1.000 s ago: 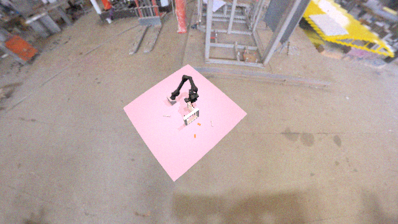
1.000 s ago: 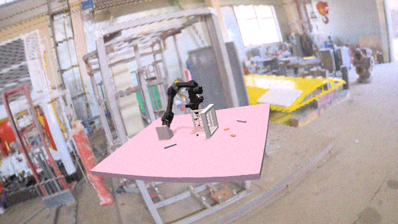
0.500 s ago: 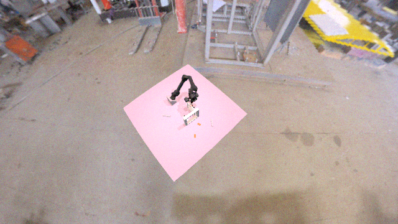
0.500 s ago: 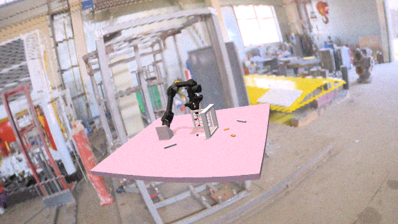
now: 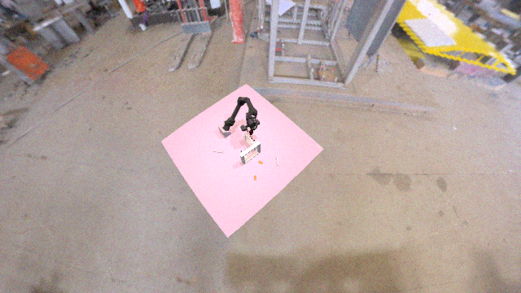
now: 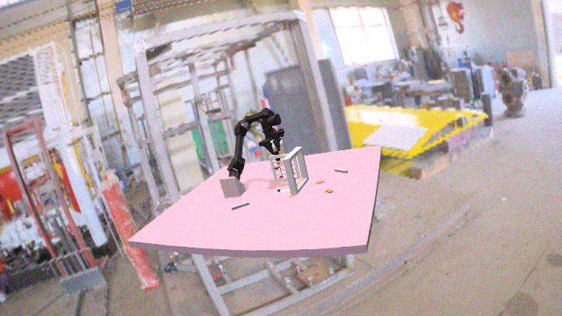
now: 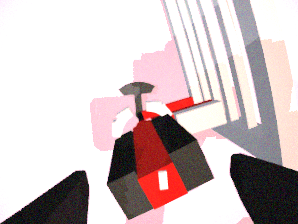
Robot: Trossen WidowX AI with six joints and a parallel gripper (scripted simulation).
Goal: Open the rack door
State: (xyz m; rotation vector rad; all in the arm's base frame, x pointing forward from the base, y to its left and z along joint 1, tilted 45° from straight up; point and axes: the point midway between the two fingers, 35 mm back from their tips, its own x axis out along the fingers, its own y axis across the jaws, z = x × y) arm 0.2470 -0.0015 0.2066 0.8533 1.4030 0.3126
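Observation:
The rack's frame [image 6: 290, 176] stands upright on the pink table [image 5: 228, 203] [image 6: 263, 233]. The slatted door [image 6: 273, 166] [image 7: 260, 75] stands swung out from it toward the arm, at a wide angle; the exact angle cannot be told. The upright handle [image 7: 150, 145] is red and black with a white mark on its end, and shows turned relative to the door. My gripper [image 5: 251, 133] [image 6: 277, 153] [image 7: 160, 172] is open at the handle's top, with one finger on each side and gaps between the fingers and the handle in the wrist view. The handle's lower part is partly hidden.
Two small orange pieces [image 5: 260, 162] [image 6: 328, 190] lie beyond the frame. One thin bar [image 5: 218, 151] [image 6: 241, 205] lies near the arm's base [image 6: 232, 187], another bar [image 5: 278, 160] [image 6: 341, 170] on the frame's far side. The frame stands close to the gripper.

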